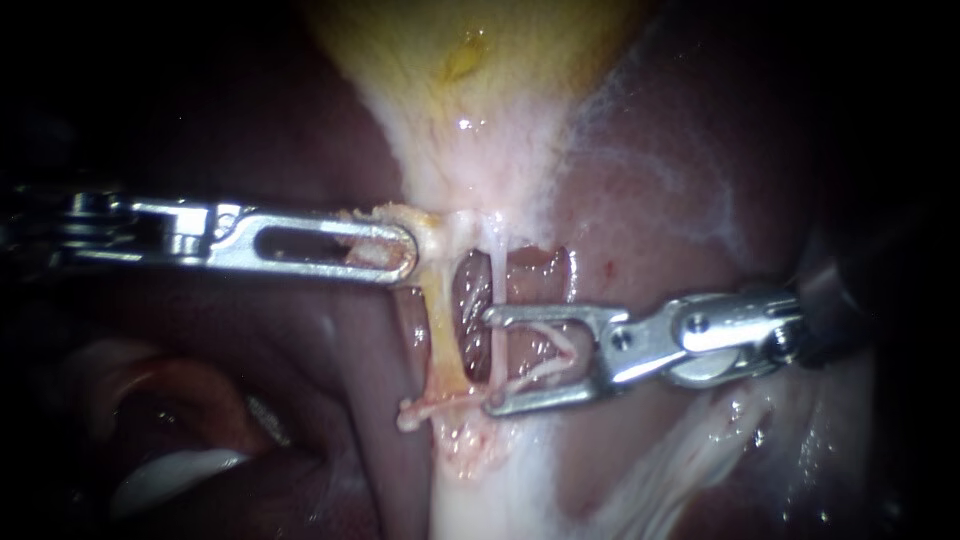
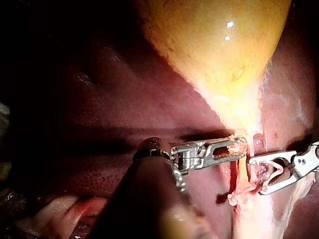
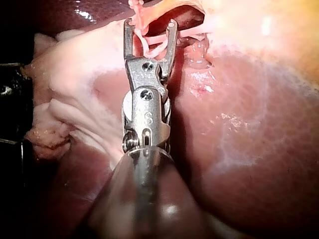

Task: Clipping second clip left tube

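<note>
The yellow gallbladder (image 1: 470,60) narrows downward into a pale neck. From it descend the yellowish left tube (image 1: 442,330) and a thinner pale right tube (image 1: 497,280). A pale closed clip (image 1: 435,405) lies across the left tube's lower end. My left instrument (image 1: 408,250) is shut on tissue at the neck, just above the left tube. My right instrument (image 1: 492,360) holds an open V-shaped clip (image 1: 555,350) between widely spread jaws. Their tips sit just right of the left tube, and the thin tube passes between them. The right wrist view shows these jaws (image 3: 149,22) carrying the clip (image 3: 152,42).
Dark red liver (image 1: 680,200) surrounds the tubes on both sides. White stringy tissue (image 1: 680,460) lies below the right instrument's shaft. In the left wrist view both instruments (image 2: 241,147) (image 2: 256,177) meet under the gallbladder (image 2: 214,45).
</note>
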Controlling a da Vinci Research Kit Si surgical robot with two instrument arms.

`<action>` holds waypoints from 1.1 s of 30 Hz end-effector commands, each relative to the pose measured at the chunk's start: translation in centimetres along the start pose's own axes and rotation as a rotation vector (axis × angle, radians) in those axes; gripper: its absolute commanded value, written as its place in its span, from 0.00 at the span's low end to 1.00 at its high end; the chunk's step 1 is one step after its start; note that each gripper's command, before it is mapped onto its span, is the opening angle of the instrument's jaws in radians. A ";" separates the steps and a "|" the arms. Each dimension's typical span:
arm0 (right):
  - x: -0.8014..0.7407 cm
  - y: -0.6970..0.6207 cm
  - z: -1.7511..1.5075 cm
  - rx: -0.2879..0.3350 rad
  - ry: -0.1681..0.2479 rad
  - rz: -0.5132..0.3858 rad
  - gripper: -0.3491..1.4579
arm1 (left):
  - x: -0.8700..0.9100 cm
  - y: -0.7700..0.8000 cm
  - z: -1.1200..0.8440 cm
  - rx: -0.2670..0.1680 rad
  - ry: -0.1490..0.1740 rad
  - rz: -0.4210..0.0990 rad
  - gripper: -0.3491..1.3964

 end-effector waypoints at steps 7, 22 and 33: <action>-0.07 0.02 0.28 0.042 0.001 0.029 0.46 | 0.01 -0.01 0.01 -0.001 -0.001 -0.001 0.00; -0.01 0.10 0.55 0.106 0.118 0.186 0.42 | 0.00 -0.02 0.03 -0.001 -0.001 -0.001 0.00; -0.01 0.11 0.44 0.073 0.117 0.267 0.00 | 0.00 -0.01 0.03 -0.001 -0.001 -0.001 0.00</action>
